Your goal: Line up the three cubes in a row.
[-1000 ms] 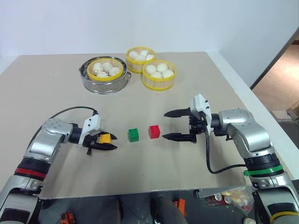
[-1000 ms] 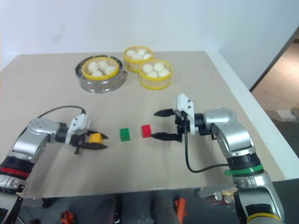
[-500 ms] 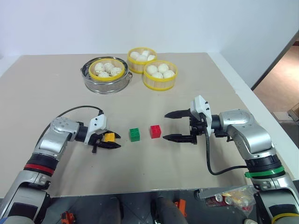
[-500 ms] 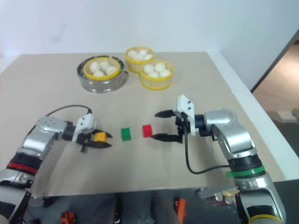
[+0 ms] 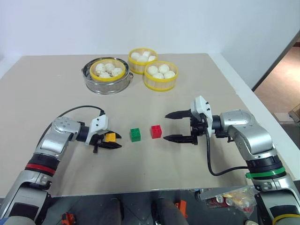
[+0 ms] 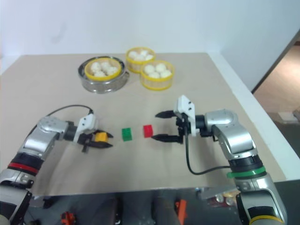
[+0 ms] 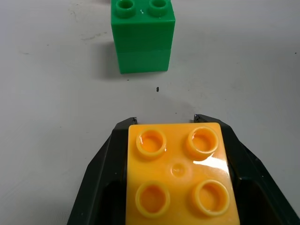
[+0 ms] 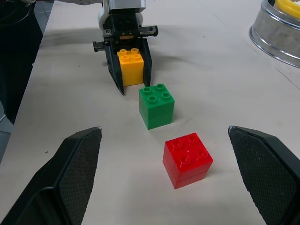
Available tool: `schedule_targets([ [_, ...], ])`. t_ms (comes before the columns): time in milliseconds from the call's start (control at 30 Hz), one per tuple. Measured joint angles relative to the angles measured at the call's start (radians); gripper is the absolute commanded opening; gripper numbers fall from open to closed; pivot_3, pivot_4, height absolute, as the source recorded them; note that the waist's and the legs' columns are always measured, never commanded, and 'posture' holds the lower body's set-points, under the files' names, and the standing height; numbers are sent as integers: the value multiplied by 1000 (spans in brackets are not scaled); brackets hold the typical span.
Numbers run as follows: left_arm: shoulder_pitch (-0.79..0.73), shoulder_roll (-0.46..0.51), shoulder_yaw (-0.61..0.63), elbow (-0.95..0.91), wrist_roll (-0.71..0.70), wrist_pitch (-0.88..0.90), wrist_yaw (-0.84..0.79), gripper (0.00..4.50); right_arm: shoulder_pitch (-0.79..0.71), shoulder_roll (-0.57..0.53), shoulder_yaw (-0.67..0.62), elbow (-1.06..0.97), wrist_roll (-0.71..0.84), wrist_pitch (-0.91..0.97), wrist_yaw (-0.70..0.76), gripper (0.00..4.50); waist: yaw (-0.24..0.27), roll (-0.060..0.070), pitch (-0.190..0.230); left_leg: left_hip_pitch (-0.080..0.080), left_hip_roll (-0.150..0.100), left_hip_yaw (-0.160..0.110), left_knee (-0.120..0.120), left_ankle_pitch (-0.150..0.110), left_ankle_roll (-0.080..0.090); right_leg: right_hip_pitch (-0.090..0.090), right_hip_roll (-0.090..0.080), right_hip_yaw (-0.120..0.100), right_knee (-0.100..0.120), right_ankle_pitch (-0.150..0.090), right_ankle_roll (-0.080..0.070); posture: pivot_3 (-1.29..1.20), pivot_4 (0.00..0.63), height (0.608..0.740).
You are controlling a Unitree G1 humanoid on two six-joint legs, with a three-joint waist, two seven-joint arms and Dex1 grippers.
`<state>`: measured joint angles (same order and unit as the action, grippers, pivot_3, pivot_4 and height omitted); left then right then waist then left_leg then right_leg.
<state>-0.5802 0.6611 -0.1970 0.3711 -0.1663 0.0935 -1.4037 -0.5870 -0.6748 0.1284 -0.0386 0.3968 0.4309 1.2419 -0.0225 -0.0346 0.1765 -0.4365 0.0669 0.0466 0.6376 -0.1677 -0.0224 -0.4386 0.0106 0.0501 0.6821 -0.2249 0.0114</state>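
Yellow-orange brick [image 5: 110,137]: clamped in left hand [image 5: 114,140] (studs up), beside green brick [image 5: 135,134]; red brick [image 5: 156,131] next; right hand [image 5: 169,126] spread wide, empty.

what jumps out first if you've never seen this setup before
Three small bricks at mid-table: the yellow-orange cube pinched in the left claw, then the green cube and red cube standing apart in a loose line. The right claw hangs wide open just beside the red one. At the far edge, three baskets of white buns cluster together.
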Motion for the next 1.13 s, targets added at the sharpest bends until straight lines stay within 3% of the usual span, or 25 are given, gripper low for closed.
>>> schedule_targets([
  [133,-2,-2,1,5,-1,9,4,1395,0,0,0,0,0,0,0,4500,0,0,0,1,0,0,0,1,1,0,0,0,0,1,-1,0,150,740],
  [200,-3,-5,3,6,-2,25,6,2440,0,0,0,0,0,-1,1,4500,0,0,0,1,0,0,0,1,1,0,0,0,0,2,-1,0,150,740],
  [400,4,-18,-4,-7,-7,28,-8,4402,0,0,0,0,0,-1,0,4500,3,1,0,0,-1,0,0,5,2,2,-1,0,0,2,-1,0,150,740],
  [633,7,-5,9,-44,-13,84,25,4465,0,9,-6,-22,21,25,-14,4500,-1,0,0,0,-3,-3,0,8,4,-1,-2,0,0,4,-3,0,150,740],
  [833,11,63,185,-254,-194,358,92,4465,-30,38,-77,-76,111,118,-93,4500,-8,0,1,0,-3,-6,-2,9,3,-2,1,0,0,10,-2,0,150,740],
  [933,28,51,305,-305,-282,481,213,4465,-42,50,-122,-78,120,123,-158,4500,-8,0,1,-1,-3,-7,-5,7,2,-2,1,0,0,5,0,0,150,740],
  [1133,193,-4,467,-342,-259,455,498,4465,100,92,-178,-30,5,-32,-332,4500,-6,0,0,-2,-3,-7,-8,0,-1,-2,1,1,-1,-3,4,0,150,740],
])
